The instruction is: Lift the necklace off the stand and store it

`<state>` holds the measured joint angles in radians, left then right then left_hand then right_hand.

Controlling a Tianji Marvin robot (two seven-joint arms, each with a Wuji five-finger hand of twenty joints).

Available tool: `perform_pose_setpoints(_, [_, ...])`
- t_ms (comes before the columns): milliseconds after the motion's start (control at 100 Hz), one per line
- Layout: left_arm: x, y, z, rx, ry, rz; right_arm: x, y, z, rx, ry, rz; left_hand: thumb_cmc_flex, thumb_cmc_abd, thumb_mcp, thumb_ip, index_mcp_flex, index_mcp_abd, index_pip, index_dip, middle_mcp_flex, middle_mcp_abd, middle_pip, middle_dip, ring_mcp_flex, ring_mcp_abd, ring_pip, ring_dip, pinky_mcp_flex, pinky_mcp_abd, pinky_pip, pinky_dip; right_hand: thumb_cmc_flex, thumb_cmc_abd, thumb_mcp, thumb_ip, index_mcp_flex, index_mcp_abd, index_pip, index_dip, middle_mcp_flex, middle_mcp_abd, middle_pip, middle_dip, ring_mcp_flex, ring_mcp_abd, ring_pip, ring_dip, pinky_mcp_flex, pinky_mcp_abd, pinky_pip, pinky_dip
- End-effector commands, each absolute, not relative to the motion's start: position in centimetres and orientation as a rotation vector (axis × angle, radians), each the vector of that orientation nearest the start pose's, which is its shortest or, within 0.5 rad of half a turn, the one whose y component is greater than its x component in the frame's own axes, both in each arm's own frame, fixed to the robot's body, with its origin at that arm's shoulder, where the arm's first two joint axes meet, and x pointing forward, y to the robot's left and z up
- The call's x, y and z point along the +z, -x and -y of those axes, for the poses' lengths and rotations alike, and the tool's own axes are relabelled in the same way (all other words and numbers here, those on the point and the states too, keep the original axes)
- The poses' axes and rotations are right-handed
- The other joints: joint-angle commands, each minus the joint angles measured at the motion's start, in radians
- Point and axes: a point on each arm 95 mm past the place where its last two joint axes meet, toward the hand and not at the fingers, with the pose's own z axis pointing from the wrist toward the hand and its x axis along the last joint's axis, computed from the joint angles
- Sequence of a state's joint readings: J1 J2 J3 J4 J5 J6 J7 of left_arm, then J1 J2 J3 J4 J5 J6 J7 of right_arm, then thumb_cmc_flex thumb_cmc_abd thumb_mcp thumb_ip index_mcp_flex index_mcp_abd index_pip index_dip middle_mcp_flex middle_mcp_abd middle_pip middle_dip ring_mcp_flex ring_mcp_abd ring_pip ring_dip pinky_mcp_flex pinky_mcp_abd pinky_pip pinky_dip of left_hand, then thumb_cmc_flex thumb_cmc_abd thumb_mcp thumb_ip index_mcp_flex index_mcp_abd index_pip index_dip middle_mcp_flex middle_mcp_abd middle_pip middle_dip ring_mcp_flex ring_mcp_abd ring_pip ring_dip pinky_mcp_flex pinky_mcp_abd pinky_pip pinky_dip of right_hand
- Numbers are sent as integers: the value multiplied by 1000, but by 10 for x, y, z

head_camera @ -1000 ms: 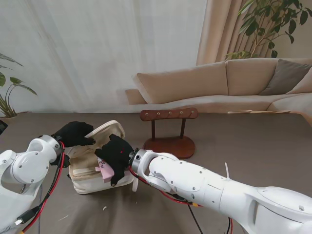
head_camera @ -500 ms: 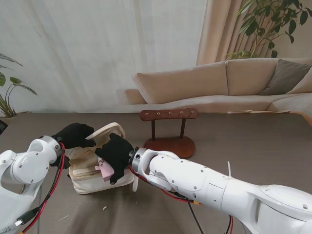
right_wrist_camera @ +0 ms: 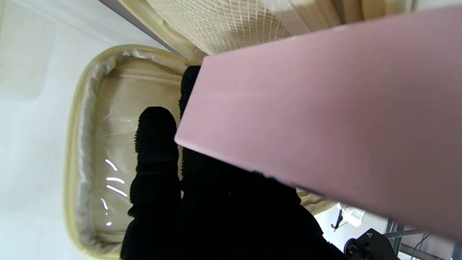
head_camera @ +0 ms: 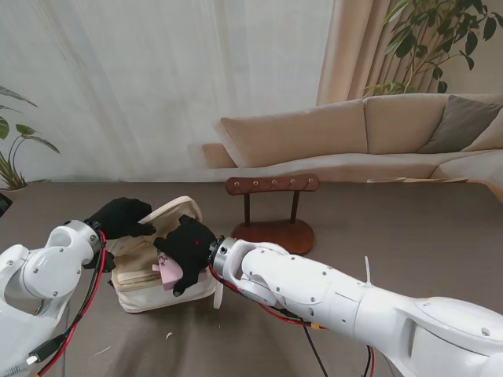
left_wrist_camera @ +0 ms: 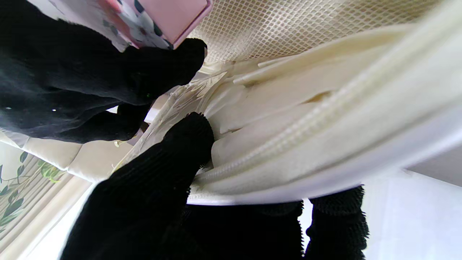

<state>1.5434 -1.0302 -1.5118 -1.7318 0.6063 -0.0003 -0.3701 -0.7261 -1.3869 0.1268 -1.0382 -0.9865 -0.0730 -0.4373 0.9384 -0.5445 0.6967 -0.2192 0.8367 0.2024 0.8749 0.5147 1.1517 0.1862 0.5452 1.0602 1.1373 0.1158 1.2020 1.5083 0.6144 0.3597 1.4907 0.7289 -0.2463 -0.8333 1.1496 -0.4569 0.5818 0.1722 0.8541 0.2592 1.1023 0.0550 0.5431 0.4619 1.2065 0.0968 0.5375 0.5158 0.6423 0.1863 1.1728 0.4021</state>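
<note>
- While the right hand (head_camera: 185,245) hovers over the open cream storage case (head_camera: 161,267), its black-gloved fingers (right_wrist_camera: 156,144) are curled around a small pink box (head_camera: 167,271), which the right wrist view shows flat and pink against the palm.
- Pinching the case's raised lid (head_camera: 169,212) near its zipper edge, the left hand (head_camera: 118,216) has its thumb (left_wrist_camera: 187,135) on the inner side and its other fingers behind.
- Whether the necklace is inside the pink box, I cannot tell; no chain shows in any view.
- Toward the desk's left side sits the case, its mesh pocket (left_wrist_camera: 288,25) showing in the left wrist view.
- Just to the right and farther from me stands the brown wooden stand (head_camera: 273,212), with its top bar bare.
</note>
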Motion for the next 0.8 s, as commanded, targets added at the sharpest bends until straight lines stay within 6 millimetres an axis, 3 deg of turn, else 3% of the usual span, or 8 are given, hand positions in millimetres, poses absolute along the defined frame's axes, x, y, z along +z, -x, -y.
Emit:
perform_pose_setpoints(0, [-241,-424,-87,-1548,1596,-1388,-308,-441,-276,1799,-124,-1907,51,57,-2,50,-4,2,43,17,-18,67,24,9,6,-40,30,26,-8,19,58,21,681,286,212,193,-42,-304,11,51,16,-64,17,-21,62,-79,74,17,24,28,11,1])
perform_pose_setpoints(100, [-240,-424,-88,-1556,1576,-1370,-309,-442,-275,1781,-161,-1941,53,55,-2,51,-4,4,43,17,-18,70,25,9,7,-39,30,26,-8,20,58,21,702,314,193,207,-70,-265,12,67,-7,-53,5,-32,48,-74,62,13,12,29,1,-1])
perform_pose_setpoints(210, [-239,-425,-88,-1572,1529,-1326,-310,-442,-274,1774,-177,-1968,54,55,-1,51,-5,1,42,17,-21,67,24,10,-9,-24,23,28,-33,24,47,21,748,289,191,178,-45,-282,21,65,-7,-53,8,-36,50,-79,63,14,15,27,3,2])
perform_pose_setpoints(240, [-239,-426,-88,-1575,1522,-1316,-310,-442,-274,1771,-179,-1976,55,55,-1,51,-6,0,41,17,-23,66,23,12,-15,-17,18,28,-40,26,44,22,752,288,190,171,-36,-291,28,31,-8,-53,10,-36,51,-81,65,15,16,28,4,3])
perform_pose_setpoints(320, [-238,-427,-87,-1579,1514,-1304,-309,-442,-275,1763,-192,-1992,60,58,-7,52,-7,-4,36,14,-43,88,8,14,-36,24,-32,22,-70,30,26,27,753,290,187,171,-30,-298,39,13,-7,-55,11,-35,57,-81,69,16,20,26,6,5])
perform_pose_setpoints(370, [-237,-428,-86,-1577,1499,-1305,-309,-442,-276,1760,-209,-1991,58,56,-4,53,-6,-11,31,10,-44,61,1,19,-50,33,-61,18,-79,28,16,28,751,293,182,172,-26,-297,64,-25,-7,-54,17,-31,64,-81,83,20,29,26,16,10])
perform_pose_setpoints(490, [-238,-430,-85,-1570,1501,-1320,-307,-442,-277,1758,-271,-1978,78,49,4,56,-3,-19,20,0,-47,58,-62,10,-92,116,-219,-7,-143,31,-60,24,741,303,166,176,-23,-291,83,-54,-10,-52,42,-13,84,-70,112,30,47,42,59,36])
perform_pose_setpoints(790, [-240,-433,-83,-1549,1511,-1360,-300,-443,-281,1727,-309,-1911,76,19,50,51,-27,-16,3,-2,-31,47,-116,32,-99,116,-272,-10,-154,25,-91,26,654,297,178,199,-6,-272,85,-71,-12,-66,78,18,75,-62,124,33,25,43,65,63])
